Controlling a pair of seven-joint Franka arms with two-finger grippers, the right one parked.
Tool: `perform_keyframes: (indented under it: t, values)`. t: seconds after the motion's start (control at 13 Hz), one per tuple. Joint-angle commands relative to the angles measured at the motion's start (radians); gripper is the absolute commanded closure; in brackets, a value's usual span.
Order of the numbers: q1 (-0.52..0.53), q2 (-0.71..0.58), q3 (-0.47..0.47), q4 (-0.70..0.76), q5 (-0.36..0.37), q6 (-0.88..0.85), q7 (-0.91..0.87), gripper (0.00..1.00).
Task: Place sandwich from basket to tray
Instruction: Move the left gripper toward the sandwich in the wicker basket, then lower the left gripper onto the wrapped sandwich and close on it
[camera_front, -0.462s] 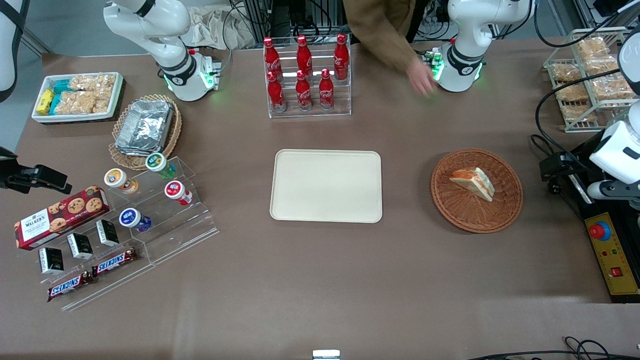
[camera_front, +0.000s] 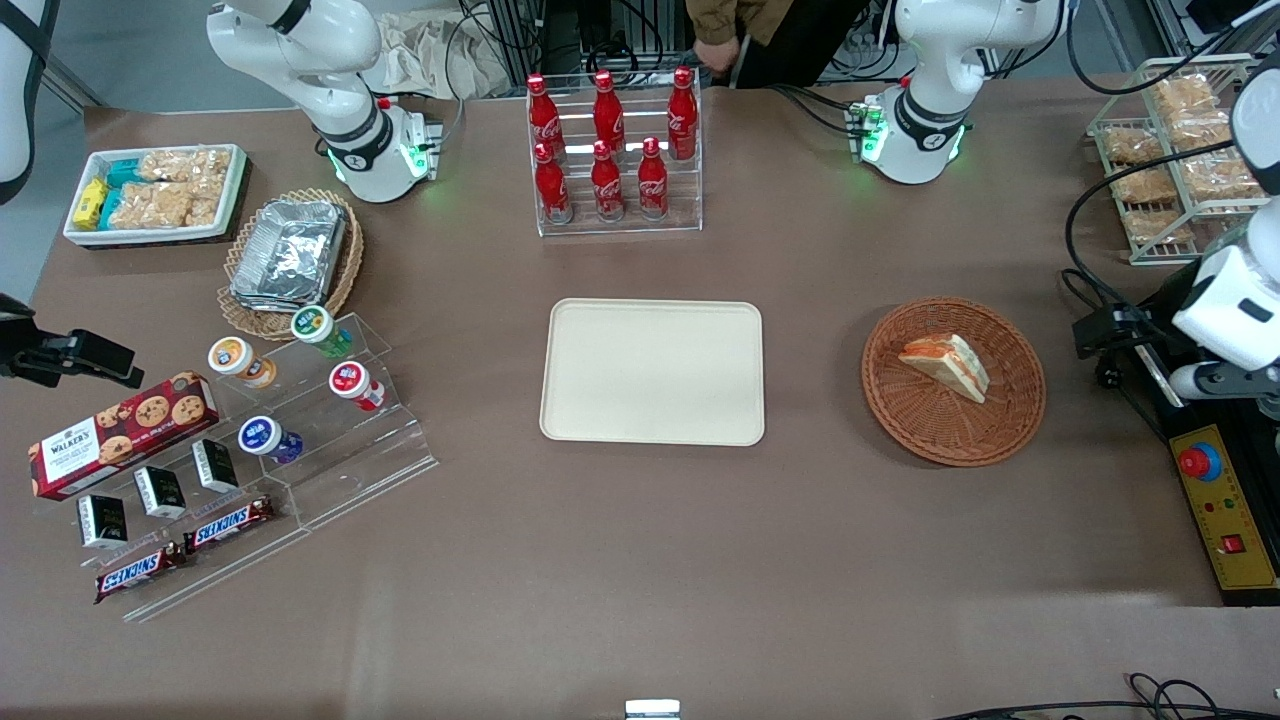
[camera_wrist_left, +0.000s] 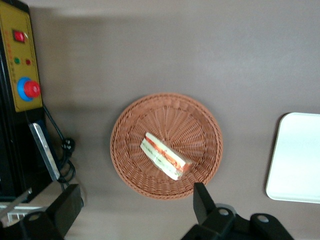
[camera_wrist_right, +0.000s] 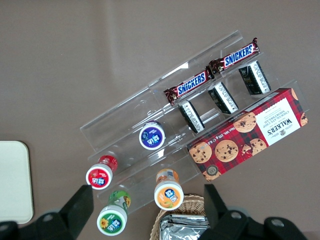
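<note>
The sandwich (camera_front: 946, 366) is a pale bread wedge with orange and green filling. It lies in the round reddish-brown basket (camera_front: 953, 381), and both show in the left wrist view, sandwich (camera_wrist_left: 164, 155) in basket (camera_wrist_left: 131, 170). The cream tray (camera_front: 652, 371) lies flat beside the basket, toward the parked arm's end; its corner shows in the left wrist view (camera_wrist_left: 295, 160). My left gripper (camera_front: 1108, 336) hangs high above the table beside the basket, toward the working arm's end. In the left wrist view the gripper (camera_wrist_left: 135, 207) is open and empty, with its fingers (camera_wrist_left: 201, 202) wide apart.
A yellow control box with a red stop button (camera_front: 1201, 462) and cables lie beside the basket at the working arm's end. A wire rack of snack bags (camera_front: 1180, 150) stands farther from the camera. A rack of red cola bottles (camera_front: 612, 150) stands farther than the tray.
A person's hand near a far arm's base has pulled back off the table. My left arm has shifted slightly. The sandwich, basket and tray have not moved.
</note>
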Motion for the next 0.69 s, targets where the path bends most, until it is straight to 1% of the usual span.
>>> perform_keyframes:
  t: [0.0, 0.08, 0.15, 0.31, 0.38, 0.54, 0.62]
  values:
    - [-0.002, -0.219, 0.003, -0.373, -0.019, 0.197, -0.059, 0.00]
    - [-0.002, -0.268, 0.004, -0.479, -0.020, 0.275, -0.117, 0.00]
    - [-0.004, -0.286, 0.001, -0.547, -0.020, 0.316, -0.181, 0.00]
    - [-0.010, -0.275, -0.017, -0.591, -0.010, 0.330, -0.336, 0.00]
    - [-0.008, -0.263, -0.032, -0.598, -0.010, 0.334, -0.384, 0.01]
    - [-0.011, -0.202, -0.045, -0.602, -0.010, 0.344, -0.547, 0.01]
    - [-0.011, -0.170, -0.066, -0.614, -0.010, 0.389, -0.629, 0.01]
